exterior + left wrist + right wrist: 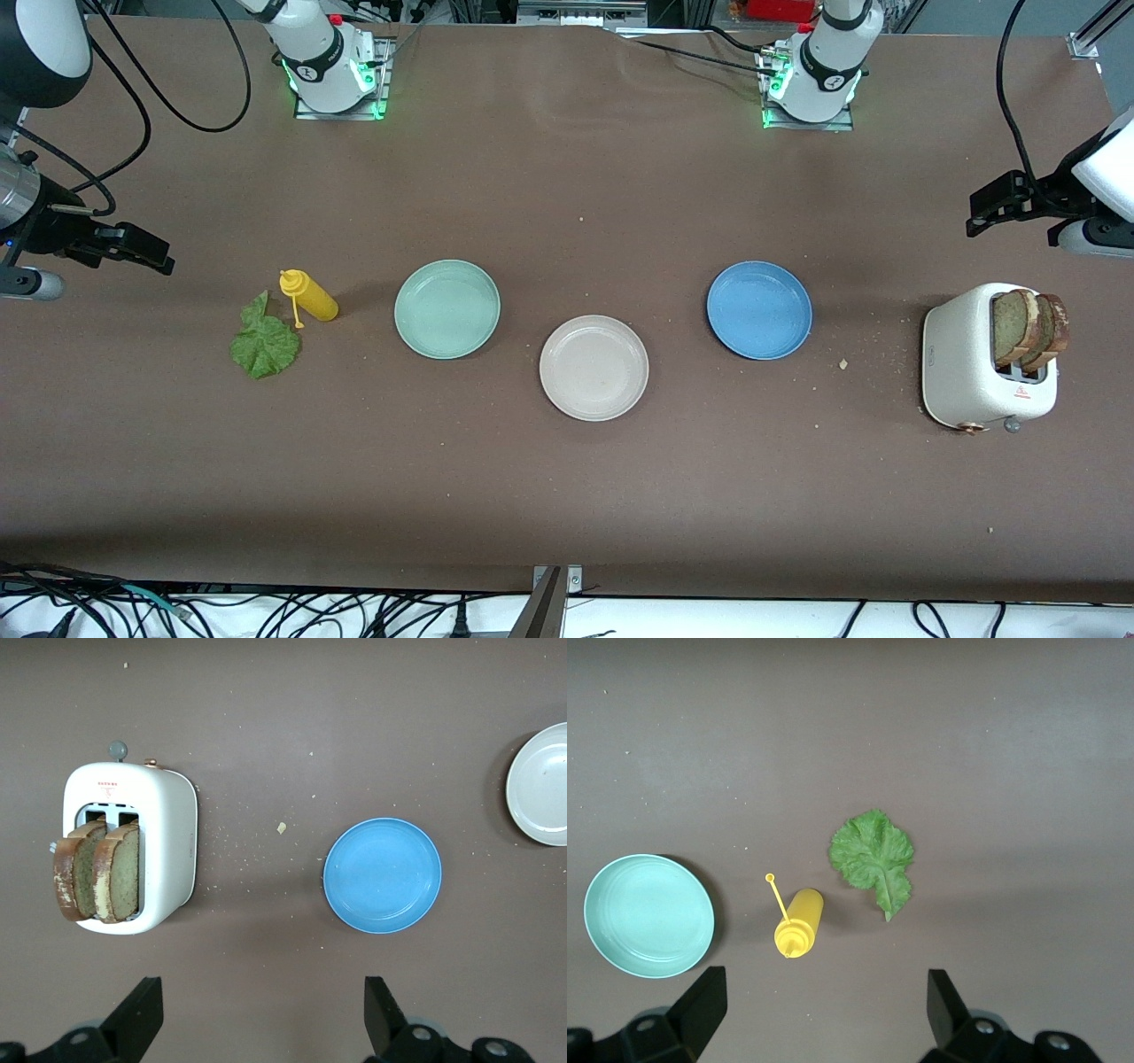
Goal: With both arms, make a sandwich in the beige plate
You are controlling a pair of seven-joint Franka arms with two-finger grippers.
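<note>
Front view: nothing of the sandwich is built yet. The beige plate [594, 368] sits bare on the counter [567, 496], nearer the front camera than the mint-green plate [447, 308] and the blue plate [759, 309] that flank it. The 2 bread slices [1029, 330] stand in the white toaster [988, 359] at the left arm's end; the lettuce leaf [265, 340] lies flat at the right arm's end, just beside a yellow squeeze bottle [309, 296]. The left pincer [997, 206] hangs in the air above the counter by the toaster; the right pincer [133, 248] hangs above the counter near the leaf. Both carry nothing.

Left wrist view: the left pincer [257, 1014] stands wide, its 2 fingers apart over bare counter, with the toaster and its upright slices to one side and the blue plate to the other. A rim of the beige plate [532, 788] shows at the edge.

Right wrist view: the right pincer [819, 1010] is likewise wide and empty, over the counter close to the bottle and the leaf [873, 858], with the mint-green plate [647, 914] off to one side.

My reading: this is the opening step, the first pick. The left arm should drop over the toaster, nip a slice by its crust top, lift it straight up and carry it to the beige plate; the right arm must pinch the thin, flat leaf low against the counter.
</note>
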